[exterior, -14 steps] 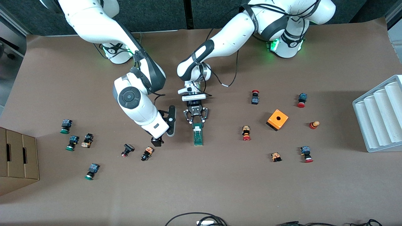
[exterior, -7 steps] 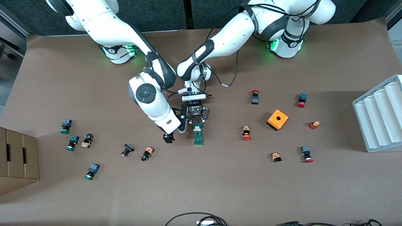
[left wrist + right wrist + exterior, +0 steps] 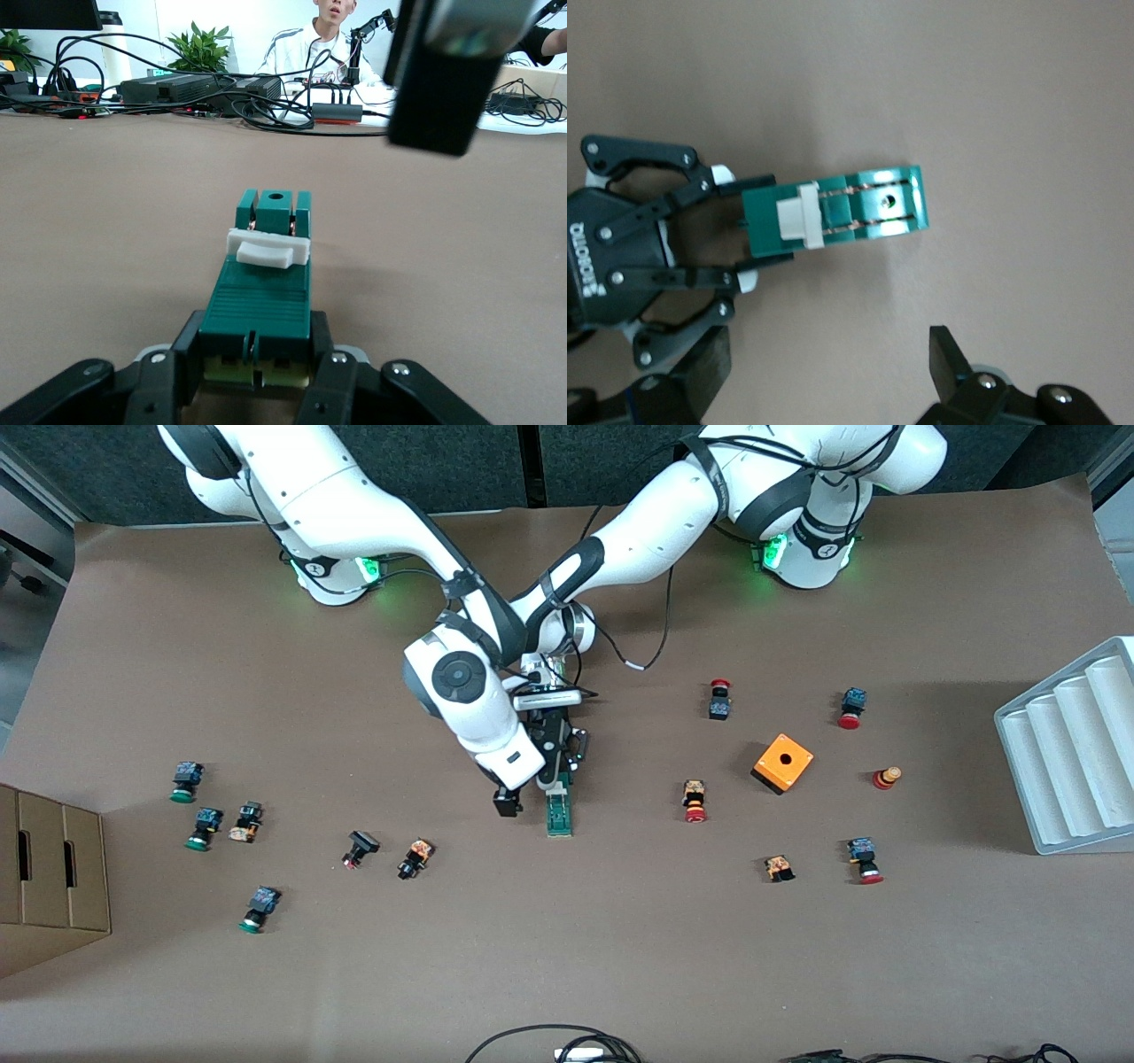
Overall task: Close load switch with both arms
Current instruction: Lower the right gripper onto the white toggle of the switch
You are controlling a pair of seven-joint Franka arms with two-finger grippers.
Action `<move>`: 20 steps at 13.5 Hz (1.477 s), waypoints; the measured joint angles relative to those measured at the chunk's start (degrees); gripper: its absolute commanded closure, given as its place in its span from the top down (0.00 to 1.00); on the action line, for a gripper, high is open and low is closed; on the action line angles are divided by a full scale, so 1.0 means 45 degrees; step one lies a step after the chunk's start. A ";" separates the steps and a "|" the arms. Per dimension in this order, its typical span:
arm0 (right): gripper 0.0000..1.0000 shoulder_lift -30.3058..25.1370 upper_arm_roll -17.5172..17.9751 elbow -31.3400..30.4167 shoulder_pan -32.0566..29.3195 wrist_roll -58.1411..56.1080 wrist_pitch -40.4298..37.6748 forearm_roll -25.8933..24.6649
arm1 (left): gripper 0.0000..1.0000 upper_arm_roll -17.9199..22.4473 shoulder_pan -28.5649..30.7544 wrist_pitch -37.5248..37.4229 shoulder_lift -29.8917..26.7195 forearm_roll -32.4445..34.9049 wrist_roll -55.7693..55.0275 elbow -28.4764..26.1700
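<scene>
The dark-green load switch (image 3: 558, 811) lies on the brown table near the middle, its white sliding piece (image 3: 264, 248) across its top. My left gripper (image 3: 558, 776) is shut on the end of the switch that is farther from the front camera; in the left wrist view its gripper (image 3: 257, 359) has a finger on each side of the switch (image 3: 262, 292). My right gripper (image 3: 508, 797) hangs open and empty just beside the switch, toward the right arm's end. In the right wrist view its gripper (image 3: 824, 372) is spread wide over bare table next to the switch (image 3: 850, 211).
An orange cube with a hole (image 3: 783, 763) and several red-capped push buttons (image 3: 695, 801) lie toward the left arm's end. Green-capped buttons (image 3: 183, 781) and a cardboard box (image 3: 44, 877) are at the right arm's end. A white ribbed tray (image 3: 1072, 753) stands at the table's edge. Cables (image 3: 558, 1045) lie at the near edge.
My right arm has swung toward the left arm's end, bringing its open gripper up beside the switch. My left gripper has stayed shut on the switch.
</scene>
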 measured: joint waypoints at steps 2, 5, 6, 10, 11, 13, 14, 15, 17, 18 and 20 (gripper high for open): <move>1.00 0.0153 -0.0191 0.0000 0.0231 0.0129 0.0295 0.0000 | 0.44 0.0000 0.0000 0.0000 0.0000 0.0000 0.0000 0.0000; 1.00 0.0315 -0.0259 0.0000 0.0358 0.0442 0.0635 0.0000 | 0.44 0.0000 0.0000 -0.0001 0.0001 0.0002 0.0000 0.0000; 1.00 0.0346 -0.0274 0.0000 0.0423 0.0506 0.0712 0.0000 | 0.44 0.0000 0.0000 -0.0001 0.0001 0.0002 0.0000 0.0000; 1.00 0.0494 -0.0325 0.0001 0.0607 0.0736 0.0939 0.0000 | 0.44 0.0000 0.0000 -0.0002 0.0001 0.0003 0.0000 0.0000; 1.00 0.0556 -0.0423 0.0002 0.0734 0.0860 0.1028 0.0000 | 0.44 0.0000 -0.0001 -0.0002 0.0002 0.0003 0.0000 0.0000; 1.00 0.0709 -0.0802 0.0002 0.1198 0.1036 0.1191 0.0000 | 0.44 0.0000 -0.0001 -0.0003 0.0002 0.0004 0.0000 0.0000; 1.00 0.0783 -0.0958 0.0003 0.1424 0.1133 0.1265 0.0000 | 0.44 0.0000 -0.0001 -0.0004 0.0002 0.0004 0.0000 0.0000; 1.00 0.0822 -0.1066 0.0013 0.1569 0.1177 0.1293 0.0000 | 0.44 0.0000 -0.0001 -0.0004 0.0002 0.0005 0.0000 0.0000; 1.00 0.0907 -0.1123 0.0118 0.1643 0.1195 0.1313 0.0000 | 0.43 0.0000 -0.0001 -0.0004 0.0002 0.0005 0.0000 0.0000; 1.00 0.0953 -0.1140 0.0182 0.1643 0.1195 0.1326 0.0000 | 0.43 0.0000 -0.0001 -0.0004 0.0002 0.0005 0.0000 0.0000; 1.00 0.1028 -0.1157 0.0304 0.1643 0.1231 0.1340 0.0000 | 0.43 0.0000 -0.0001 -0.0005 0.0003 0.0006 0.0000 0.0000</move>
